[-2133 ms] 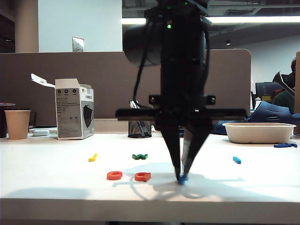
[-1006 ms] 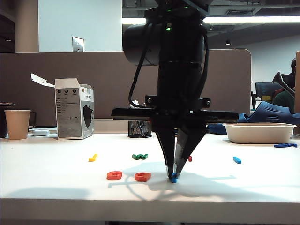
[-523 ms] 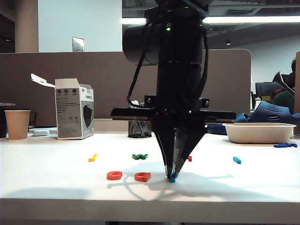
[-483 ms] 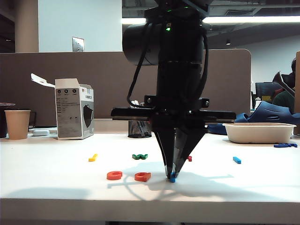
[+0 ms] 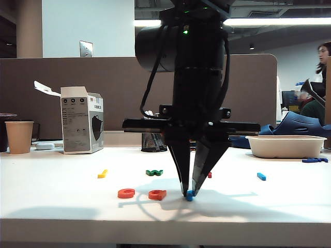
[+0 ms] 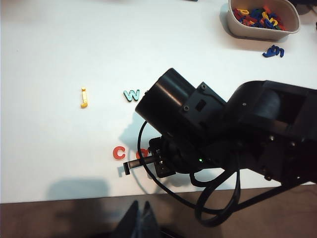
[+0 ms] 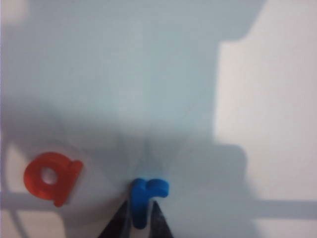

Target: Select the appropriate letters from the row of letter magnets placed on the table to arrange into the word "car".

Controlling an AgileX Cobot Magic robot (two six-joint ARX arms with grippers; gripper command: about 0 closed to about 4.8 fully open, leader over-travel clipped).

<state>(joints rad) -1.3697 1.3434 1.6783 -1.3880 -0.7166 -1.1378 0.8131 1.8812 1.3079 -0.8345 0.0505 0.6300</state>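
Observation:
Near the front of the white table (image 5: 62,206) lie an orange "c" (image 5: 125,193) and an orange "a" (image 5: 157,194) side by side. Just right of the "a" rests the light blue "r" (image 5: 190,196). My right gripper (image 5: 188,192) points straight down over it. In the right wrist view the "r" (image 7: 146,193) has its stem between the slightly parted fingertips of that gripper (image 7: 139,218), beside the "a" (image 7: 51,176). My left gripper (image 6: 141,218) hangs shut off the table's front edge, holding nothing, and looks at the "c" (image 6: 119,152).
A yellow letter (image 5: 103,173), a green "w" (image 5: 154,172), a dark red letter (image 5: 209,174) and a light blue bar (image 5: 261,176) lie in a row behind. A white bowl (image 5: 285,145), a paper cup (image 5: 19,137), a box (image 5: 81,126) and a mesh holder (image 5: 154,141) stand at the back.
My right gripper carried the "r" leftward to beside the "a" and set it on the table. In the last half second its fingers have parted a little.

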